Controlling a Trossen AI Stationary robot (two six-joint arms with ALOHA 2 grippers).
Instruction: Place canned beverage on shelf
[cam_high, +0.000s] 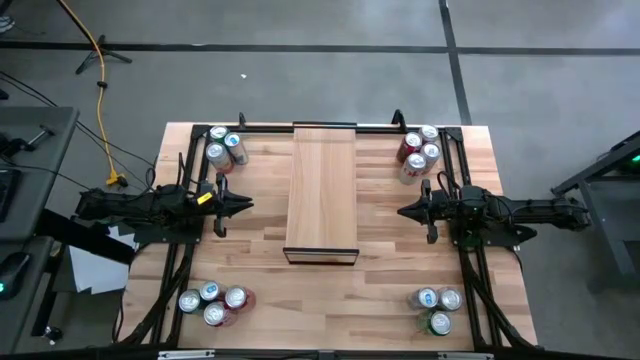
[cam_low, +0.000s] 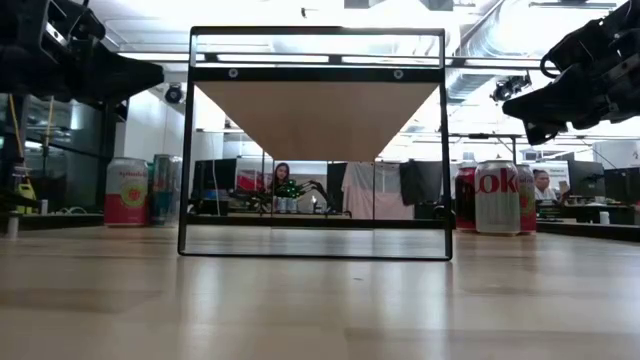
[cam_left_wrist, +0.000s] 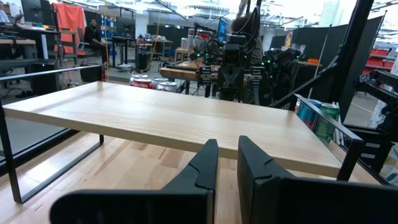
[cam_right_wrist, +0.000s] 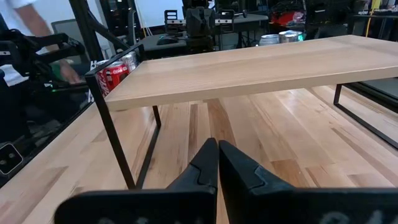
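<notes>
The shelf (cam_high: 322, 188) stands at the table's (cam_high: 260, 300) centre, its top bare, with cans (cam_high: 226, 146) clustered at 11, 1, 5 and 7 o'clock. The left gripper (cam_high: 246, 205) hovers at 9 o'clock and the right gripper (cam_high: 404, 211) at 3 o'clock, each aimed at the shelf, fingers closed and holding nothing.

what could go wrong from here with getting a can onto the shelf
1. The cans stand in tight clusters, like the group nearest the left hand; reaching for one could knock its neighbours over.
2. Both hands are shut and empty; the right hand must open before any grasp.
3. The shelf is raised on a thin dark frame; a carried can could clip its edge.
</notes>
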